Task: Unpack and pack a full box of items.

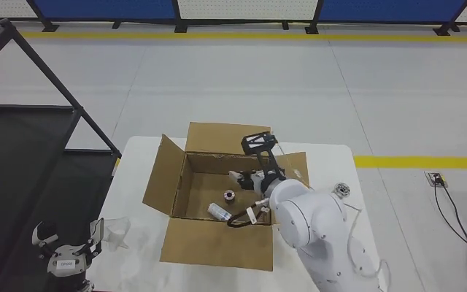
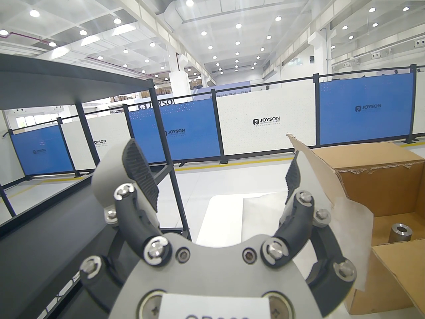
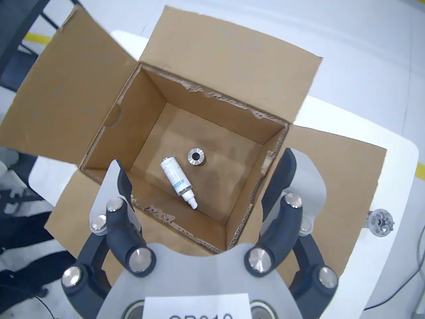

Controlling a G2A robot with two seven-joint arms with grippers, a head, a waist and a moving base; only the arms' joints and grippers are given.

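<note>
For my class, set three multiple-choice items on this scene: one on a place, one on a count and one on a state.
1. Where does the white bottle lie?
A) outside the box
B) on the floor of the cardboard box
C) in a gripper

2. How many items lie in the box?
A) two
B) four
C) none

3. How does the right gripper stand?
A) shut on the bottle
B) shut, empty
C) open, above the box

Key:
1 B, as the bottle lies on its side on the box floor.
2 A, as the bottle and the metal cylinder are all it holds.
3 C, as its fingers are apart with nothing between them.
</note>
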